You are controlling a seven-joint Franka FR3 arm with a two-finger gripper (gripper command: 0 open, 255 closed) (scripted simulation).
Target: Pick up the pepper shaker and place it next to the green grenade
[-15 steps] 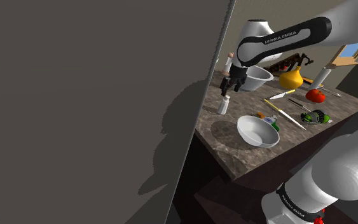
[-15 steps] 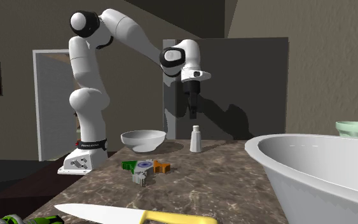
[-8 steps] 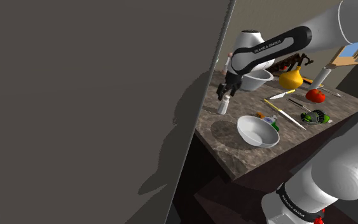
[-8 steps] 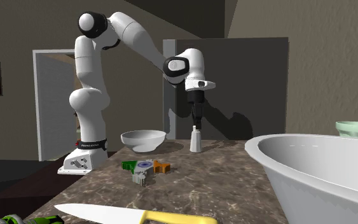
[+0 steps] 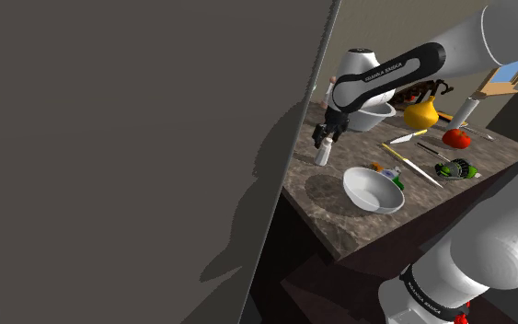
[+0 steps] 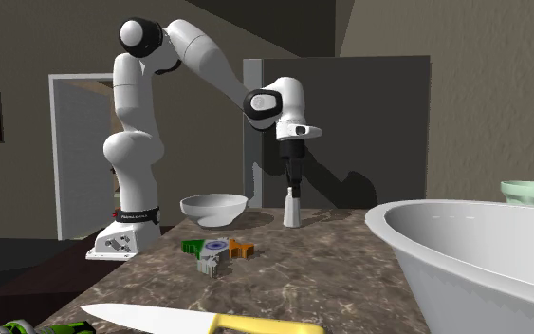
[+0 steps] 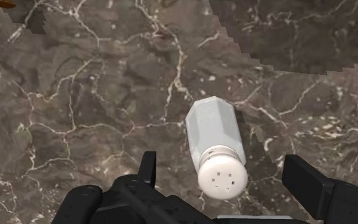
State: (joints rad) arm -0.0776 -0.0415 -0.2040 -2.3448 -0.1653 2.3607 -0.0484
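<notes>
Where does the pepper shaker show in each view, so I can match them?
Shoulder view: shaker upright near the left edge of the counter, under the gripper.
Second exterior view: shaker at the counter's far end, right of the white bowl.
Wrist view: shaker between the open fingers, untouched.
Shared landmark: the white bowl, lower right of the shaker in the shoulder view.
</notes>
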